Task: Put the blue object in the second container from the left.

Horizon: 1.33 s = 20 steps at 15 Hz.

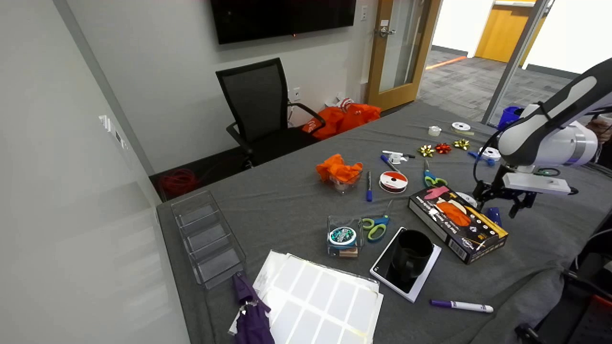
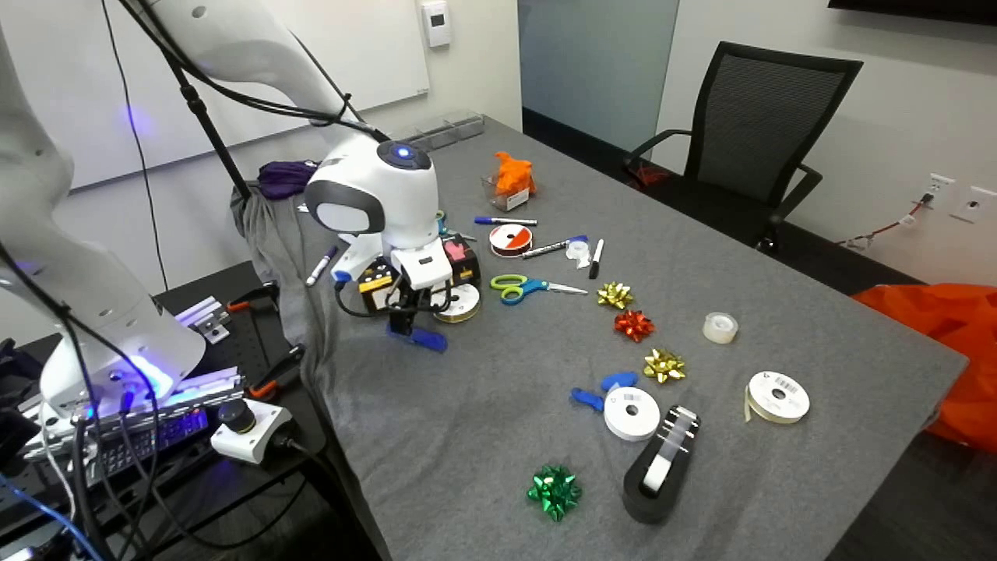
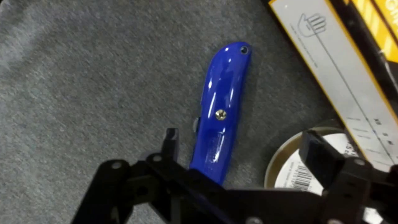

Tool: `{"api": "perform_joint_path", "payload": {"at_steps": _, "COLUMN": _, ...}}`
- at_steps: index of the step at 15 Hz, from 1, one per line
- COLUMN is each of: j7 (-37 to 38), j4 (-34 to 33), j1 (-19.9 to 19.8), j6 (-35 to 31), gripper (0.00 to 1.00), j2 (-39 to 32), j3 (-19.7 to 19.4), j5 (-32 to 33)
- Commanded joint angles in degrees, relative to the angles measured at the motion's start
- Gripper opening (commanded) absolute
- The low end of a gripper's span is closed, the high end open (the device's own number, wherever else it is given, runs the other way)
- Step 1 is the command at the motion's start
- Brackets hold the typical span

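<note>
The blue object is a blue utility knife (image 3: pixel 220 93) lying flat on the grey cloth. It shows in both exterior views (image 1: pixel 494 215) (image 2: pixel 427 338); in the wrist view its lower end is hidden by the gripper. My gripper (image 3: pixel 241 137) is open and empty above it, fingers apart, the knife between them but nearer the left finger. The gripper also shows in both exterior views (image 1: pixel 496 206) (image 2: pixel 423 315). A round teal-and-white piece (image 1: pixel 343 236) sits in a small clear box (image 1: pixel 344 221); I cannot tell whether it is a dish. The arm hides that box in an exterior view.
A glove box (image 1: pixel 456 222) and a ribbon spool (image 3: pixel 289 155) lie close to the knife. A black mug (image 1: pixel 412 253) stands on a white-edged item. A clear divided tray (image 1: pixel 208 239) and a clear box with orange cloth (image 1: pixel 338 168) stand farther off. Scissors (image 2: pixel 523 289) lie near the spool.
</note>
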<state>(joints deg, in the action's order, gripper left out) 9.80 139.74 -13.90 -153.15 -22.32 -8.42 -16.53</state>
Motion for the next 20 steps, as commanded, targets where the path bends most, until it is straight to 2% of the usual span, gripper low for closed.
{"api": "perform_joint_path", "payload": {"at_steps": 1, "j7": -1.05, "j4": -2.67, "j1": -0.39, "j6": 1.21, "gripper": 1.0, "j2": -4.2, "j3": 0.23, "j5": -0.32}}
{"api": "perform_joint_path", "payload": {"at_steps": 5, "j7": -2.48, "j4": -2.9, "j1": -1.29, "j6": 0.75, "gripper": 1.0, "j2": -5.7, "j3": 0.28, "j5": -0.13}}
{"api": "perform_joint_path", "payload": {"at_steps": 14, "j7": -7.84, "j4": -1.98, "j1": -4.1, "j6": 1.39, "gripper": 1.0, "j2": -4.0, "j3": 0.54, "j5": -0.36}}
{"api": "perform_joint_path", "payload": {"at_steps": 15, "j7": -8.17, "j4": -2.03, "j1": -4.3, "j6": 1.33, "gripper": 0.75, "j2": -4.07, "j3": 0.63, "j5": -0.46}}
{"api": "perform_joint_path", "payload": {"at_steps": 17, "j7": -8.1, "j4": -2.22, "j1": -4.4, "j6": 1.24, "gripper": 0.67, "j2": -4.31, "j3": 0.62, "j5": -0.62}}
{"api": "perform_joint_path", "payload": {"at_steps": 20, "j7": -7.94, "j4": -2.28, "j1": -4.33, "j6": 1.21, "gripper": 0.44, "j2": -4.06, "j3": 0.54, "j5": -0.64}}
